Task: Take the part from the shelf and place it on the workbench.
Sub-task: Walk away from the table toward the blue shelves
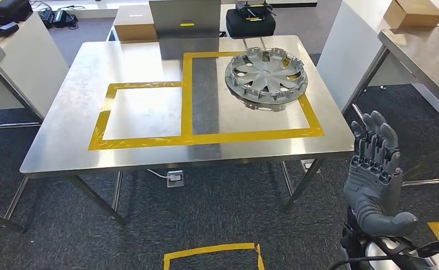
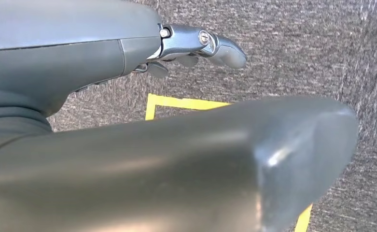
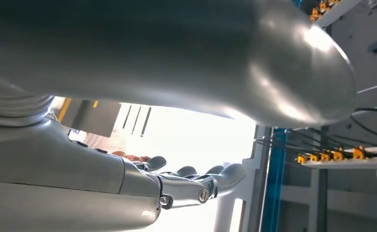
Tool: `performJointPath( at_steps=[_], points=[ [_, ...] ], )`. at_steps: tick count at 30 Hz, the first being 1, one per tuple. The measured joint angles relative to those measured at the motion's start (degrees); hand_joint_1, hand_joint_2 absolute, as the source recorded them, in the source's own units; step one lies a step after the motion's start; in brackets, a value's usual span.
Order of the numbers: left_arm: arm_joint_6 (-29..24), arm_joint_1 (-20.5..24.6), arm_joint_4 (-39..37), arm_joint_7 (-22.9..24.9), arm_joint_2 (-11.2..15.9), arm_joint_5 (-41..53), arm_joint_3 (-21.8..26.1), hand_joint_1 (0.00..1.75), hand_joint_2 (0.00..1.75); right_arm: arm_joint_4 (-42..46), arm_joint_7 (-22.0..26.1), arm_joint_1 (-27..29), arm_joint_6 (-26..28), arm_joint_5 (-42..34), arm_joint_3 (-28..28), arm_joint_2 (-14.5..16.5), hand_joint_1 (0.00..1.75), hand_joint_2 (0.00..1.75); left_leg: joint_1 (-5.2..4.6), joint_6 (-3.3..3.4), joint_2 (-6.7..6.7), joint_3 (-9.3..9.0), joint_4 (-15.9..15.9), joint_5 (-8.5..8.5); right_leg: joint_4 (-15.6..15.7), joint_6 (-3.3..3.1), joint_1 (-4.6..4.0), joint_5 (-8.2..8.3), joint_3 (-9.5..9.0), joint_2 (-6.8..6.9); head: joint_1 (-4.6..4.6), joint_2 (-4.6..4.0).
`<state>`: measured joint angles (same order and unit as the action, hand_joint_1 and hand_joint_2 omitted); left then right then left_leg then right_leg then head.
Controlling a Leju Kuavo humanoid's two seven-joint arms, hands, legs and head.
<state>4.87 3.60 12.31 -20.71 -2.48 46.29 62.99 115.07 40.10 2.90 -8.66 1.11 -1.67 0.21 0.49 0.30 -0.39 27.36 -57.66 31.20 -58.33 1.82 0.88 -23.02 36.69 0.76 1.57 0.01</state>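
The wheel cover (image 1: 266,77) lies flat on the tabletop (image 1: 149,73) inside the right yellow-taped square. The right robot hand (image 1: 374,169) (fingers straight, holding nothing) is raised beside the tabletop's edge; the left robot hand (image 2: 196,46) is also empty above the carpet.

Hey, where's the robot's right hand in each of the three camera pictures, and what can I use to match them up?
Head view: the right hand is raised at lower right, off the workbench corner, fingers apart, holding nothing.
Left wrist view: the right hand is not in it; the left hand hangs over carpet and yellow floor tape.
Right wrist view: the right hand reaches in from the left, thumb across the top, fingers along the lower part.
Shared landmark: the yellow floor tape in the head and left wrist views.
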Motion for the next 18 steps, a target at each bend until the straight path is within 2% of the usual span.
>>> performJointPath(
  at_steps=[1,2,4,5,6,7,8,9,10,11,12,13,15,16,17,18],
  points=[
    [0.0,0.04,0.01,-0.01,0.03,0.05,0.0,0.0,0.0,-0.03,-0.03,0.02,-0.12,-0.04,0.01,0.01,0.0,0.0,0.04,0.58,0.11,0.64,0.02,-0.6,-1.07,0.33,0.07,-1.39,0.57,-0.09,-0.15,0.0],
    [0.0,0.07,0.02,-0.01,0.05,0.11,0.0,0.0,0.0,-0.08,-0.03,0.04,-0.3,-0.15,0.02,0.01,0.0,0.0,0.09,1.06,0.22,1.42,0.07,-1.29,-3.23,0.56,0.11,-3.74,1.41,-0.19,-0.32,0.01],
    [0.0,0.1,0.05,-0.01,0.13,0.25,0.0,0.0,0.0,-0.31,-0.04,0.08,-0.77,-0.48,0.03,0.01,0.0,0.0,-0.08,1.49,0.29,3.07,-0.01,-2.61,-10.21,0.85,0.09,-9.4,3.37,-0.28,-0.66,0.0],
    [0.0,0.1,0.05,-0.01,0.15,0.31,0.0,0.0,0.0,-0.51,-0.04,0.14,-1.03,-0.64,0.03,0.01,0.0,0.0,-0.23,1.6,0.31,3.92,-0.08,-3.28,-13.54,0.86,0.08,-10.87,3.95,-0.3,-0.75,0.0],
    [0.0,0.09,0.07,0.02,0.17,0.37,0.0,0.0,0.0,-0.77,-0.04,0.2,-1.28,-0.74,0.03,0.02,0.0,0.0,-0.41,1.67,0.31,4.78,-0.15,-3.93,-15.52,0.74,0.02,-11.03,3.85,-0.31,-0.79,0.0],
    [0.0,0.09,0.07,0.05,0.18,0.41,0.01,0.0,0.0,-1.08,-0.04,0.29,-1.52,-0.85,0.03,0.03,0.0,0.0,-0.63,1.72,0.3,5.6,-0.22,-4.57,-15.54,0.46,-0.12,-10.04,2.76,-0.32,-0.83,0.0],
    [0.0,0.08,0.07,0.09,0.18,0.45,0.01,0.0,0.0,-1.43,-0.04,0.39,-1.74,-0.97,0.03,0.05,0.0,0.0,-0.86,1.75,0.27,6.37,-0.27,-5.16,-13.38,-0.03,-0.33,-8.49,0.6,-0.35,-0.86,0.0],
    [0.0,0.1,0.06,0.11,0.09,0.46,0.02,0.0,0.0,-1.81,-0.05,0.48,-1.85,-1.1,0.03,0.08,0.0,0.0,-0.97,1.77,0.24,6.94,-0.3,-5.69,-9.49,-0.79,-0.69,-7.31,-2.41,-0.43,-0.88,0.0],
    [0.0,0.11,0.05,0.12,-0.05,0.46,0.03,0.0,0.0,-2.17,-0.05,0.61,-1.92,-1.23,0.03,0.11,0.0,0.0,-1.1,1.68,0.19,7.39,-0.33,-6.21,-4.82,-1.59,-1.04,-7.09,-5.62,-0.45,-0.86,0.0],
    [0.0,0.12,0.04,0.12,-0.19,0.46,0.05,0.0,0.0,-2.5,-0.03,0.77,-1.96,-1.32,0.04,0.16,0.0,0.0,-1.05,1.47,0.16,7.65,-0.26,-6.7,-1.15,-2.12,-1.42,-7.2,-8.01,-0.48,-0.84,0.01],
    [0.0,0.13,0.05,0.11,-0.3,0.46,0.1,0.0,0.0,-2.88,-0.01,0.93,-1.98,-1.43,0.04,0.2,0.0,0.0,-0.86,1.16,0.16,7.79,-0.17,-7.18,1.34,-2.57,-1.75,-7.56,-9.46,-0.51,-0.9,0.01],
    [0.0,0.12,0.05,0.11,-0.35,0.46,0.21,0.0,0.0,-3.37,-0.02,1.12,-2.01,-1.53,0.05,0.25,0.0,0.0,-0.71,0.77,0.15,7.89,-0.01,-7.66,2.46,-2.75,-1.99,-7.68,-9.89,-0.48,-1.03,0.01],
    [0.0,0.08,0.06,0.12,-0.34,0.48,0.56,0.0,0.0,-4.8,-0.05,1.7,-2.18,-1.67,0.05,0.43,0.0,0.0,-0.53,0.1,0.12,8.14,0.2,-8.11,3.19,-3.13,-1.97,-6.4,-9.44,-0.39,-1.35,0.0],
    [0.0,0.04,0.04,0.13,-0.4,0.5,0.74,0.0,0.0,-5.64,-0.07,2.06,-2.39,-1.65,0.04,0.61,0.0,0.0,-0.55,-0.17,0.1,8.51,-0.4,-7.13,3.59,-3.33,-1.8,-5.66,-9.02,-0.29,-1.36,-0.01],
    [0.0,-0.03,0.02,0.13,-0.43,0.54,0.88,0.0,0.0,-6.58,-0.04,2.51,-2.64,-1.63,0.03,0.85,0.0,0.0,-0.52,-0.47,0.09,9.11,-1.97,-5.14,3.96,-3.46,-1.54,-4.88,-8.48,-0.19,-1.24,-0.01],
    [0.0,-0.06,0.01,0.12,-0.45,0.57,1.02,0.0,0.0,-7.63,-0.03,2.99,-2.87,-1.61,0.01,1.11,0.0,0.0,-0.36,-0.78,0.09,9.88,-4.69,-2.3,4.09,-3.49,-1.39,-4.22,-7.8,-0.09,-1.12,-0.01]
  ],
)
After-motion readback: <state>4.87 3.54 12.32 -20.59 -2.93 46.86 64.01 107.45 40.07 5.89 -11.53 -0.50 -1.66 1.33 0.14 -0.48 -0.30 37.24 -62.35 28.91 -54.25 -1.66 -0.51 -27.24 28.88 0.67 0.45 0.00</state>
